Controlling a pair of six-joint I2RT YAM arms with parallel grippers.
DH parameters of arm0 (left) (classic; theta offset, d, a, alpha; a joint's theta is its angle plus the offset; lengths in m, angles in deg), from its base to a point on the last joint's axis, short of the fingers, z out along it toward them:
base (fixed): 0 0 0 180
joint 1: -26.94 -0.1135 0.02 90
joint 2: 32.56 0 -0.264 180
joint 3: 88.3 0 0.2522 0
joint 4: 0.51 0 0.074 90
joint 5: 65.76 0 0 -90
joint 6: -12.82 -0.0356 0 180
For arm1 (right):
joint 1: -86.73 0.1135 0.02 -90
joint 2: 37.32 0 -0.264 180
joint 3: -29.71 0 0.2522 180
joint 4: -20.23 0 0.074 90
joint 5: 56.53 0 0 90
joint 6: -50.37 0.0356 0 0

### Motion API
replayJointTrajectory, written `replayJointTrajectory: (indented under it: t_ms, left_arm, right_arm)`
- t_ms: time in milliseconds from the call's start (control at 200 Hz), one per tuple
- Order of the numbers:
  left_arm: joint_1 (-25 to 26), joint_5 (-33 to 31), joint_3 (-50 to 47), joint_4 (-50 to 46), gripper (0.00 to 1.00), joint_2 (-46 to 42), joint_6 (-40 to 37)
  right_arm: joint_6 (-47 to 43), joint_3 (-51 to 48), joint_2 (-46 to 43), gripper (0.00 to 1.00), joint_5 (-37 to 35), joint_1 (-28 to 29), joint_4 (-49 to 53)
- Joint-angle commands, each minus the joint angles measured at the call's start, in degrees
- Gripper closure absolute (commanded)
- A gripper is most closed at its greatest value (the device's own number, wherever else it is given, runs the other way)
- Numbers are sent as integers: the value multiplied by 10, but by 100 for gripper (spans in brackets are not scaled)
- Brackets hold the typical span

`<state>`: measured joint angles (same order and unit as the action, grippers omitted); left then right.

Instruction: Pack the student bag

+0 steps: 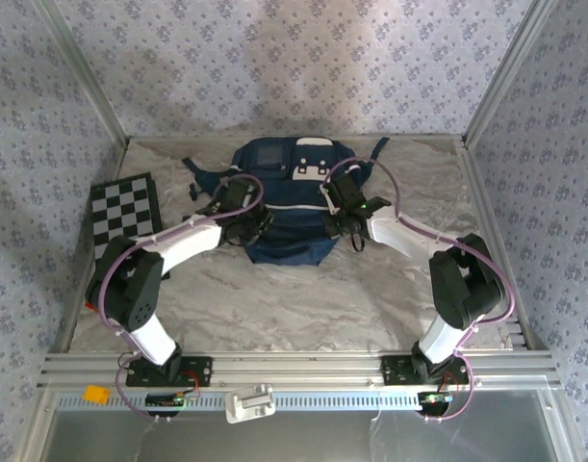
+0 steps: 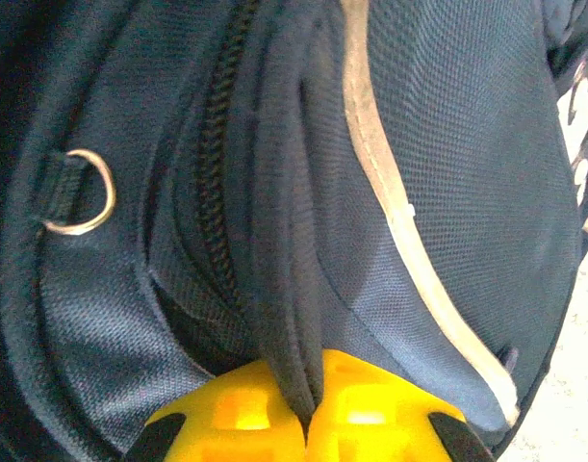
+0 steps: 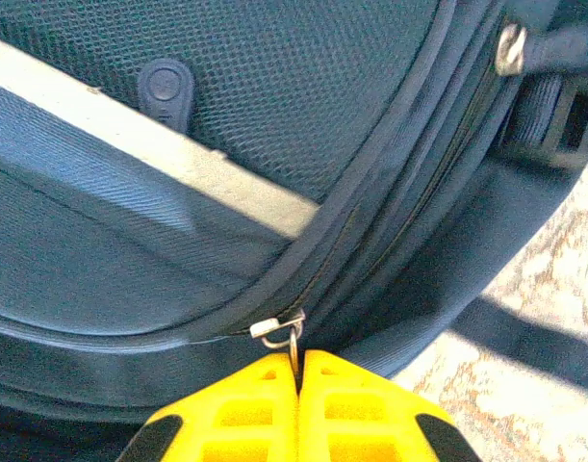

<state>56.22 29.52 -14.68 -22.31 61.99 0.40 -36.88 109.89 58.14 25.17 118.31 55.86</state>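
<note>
The student bag (image 1: 284, 168), a navy backpack with a white patch and buckles on top, lies at the back middle of the table. My left gripper (image 1: 258, 223) is at its left side. In the left wrist view that gripper (image 2: 313, 404) is shut on a fold of the bag's navy fabric (image 2: 294, 318) beside a black zipper (image 2: 217, 164). My right gripper (image 1: 334, 219) is at the bag's right side. Its yellow fingers (image 3: 298, 375) are shut on the metal ring of a zipper pull (image 3: 279, 329) on the curved zipper line. A light stripe (image 3: 159, 154) crosses the front pocket.
A black-and-white checkerboard (image 1: 125, 207) lies flat at the left, close to the left arm. Dark straps (image 1: 202, 178) trail from the bag's left side. A metal D-ring (image 2: 80, 192) hangs on the bag. Patterned walls enclose the table on three sides.
</note>
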Motion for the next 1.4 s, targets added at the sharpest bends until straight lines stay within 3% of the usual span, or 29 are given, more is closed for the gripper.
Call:
replayJointTrajectory:
  t_ms: [0, 160, 225, 255, 295, 350, 390, 485, 560, 635, 735, 795, 865, 939, 1019, 1099, 1179, 1394]
  left_arm:
    - [-73, 3, 4, -83, 100, -23, -151]
    - [-100, 88, 36, -89, 100, 2, -253]
    - [-99, 98, 50, -109, 76, -10, -299]
    - [-101, 86, 46, -119, 59, -25, -313]
    - [-105, 70, 34, -125, 24, -51, -335]
    - [-121, 27, 22, -156, 1, -87, -351]
    - [-135, -18, 14, -172, 0, -110, -370]
    - [-177, -212, -11, -196, 0, -148, -415]
    - [-204, -343, -68, -109, 1, -170, -485]
    - [-213, -406, -160, 56, 1, -187, -586]
    - [-225, -363, -263, 278, 0, -165, -676]
    - [-221, -350, -264, 315, 0, -126, -723]
    - [-220, -327, -293, 426, 0, -90, -769]
    - [-228, -293, -329, 488, 0, -83, -776]
    - [-264, -176, -373, 542, 0, -98, -771]
    - [-281, -150, -394, 619, 0, -59, -761]
    - [-281, -189, -367, 549, 0, -71, -742]
    - [-282, -192, -374, 569, 0, -67, -741]
  right_arm:
    - [-93, -1, -18, 100, -90, -18, 6]
    - [-88, 49, 20, 99, -75, -40, 1]
    - [-78, 37, 5, 69, -62, -40, -8]
    - [-69, 28, -11, 56, -65, -40, -6]
    - [-53, 2, -39, 38, -66, -46, -7]
    - [-31, -40, -84, 13, -64, -70, -30]
    - [-16, -67, -109, 1, -71, -96, -49]
    - [3, -130, -140, 0, -164, -141, -96]
    - [-12, -203, -155, 0, -237, -175, -191]
    - [-19, -275, -164, 0, -211, -228, -303]
    - [-34, -374, -157, 0, -112, -284, -497]
    - [-30, -390, -135, 0, -22, -323, -553]
    - [-40, -394, -121, 0, 47, -332, -579]
    - [-63, -439, -88, 0, 68, -316, -685]
    - [-45, -444, -77, 0, 52, -325, -700]
    - [-46, -444, -80, 0, 50, -326, -694]
    - [-44, -440, -81, 0, 64, -332, -684]
    - [-43, -436, -80, 0, 66, -334, -677]
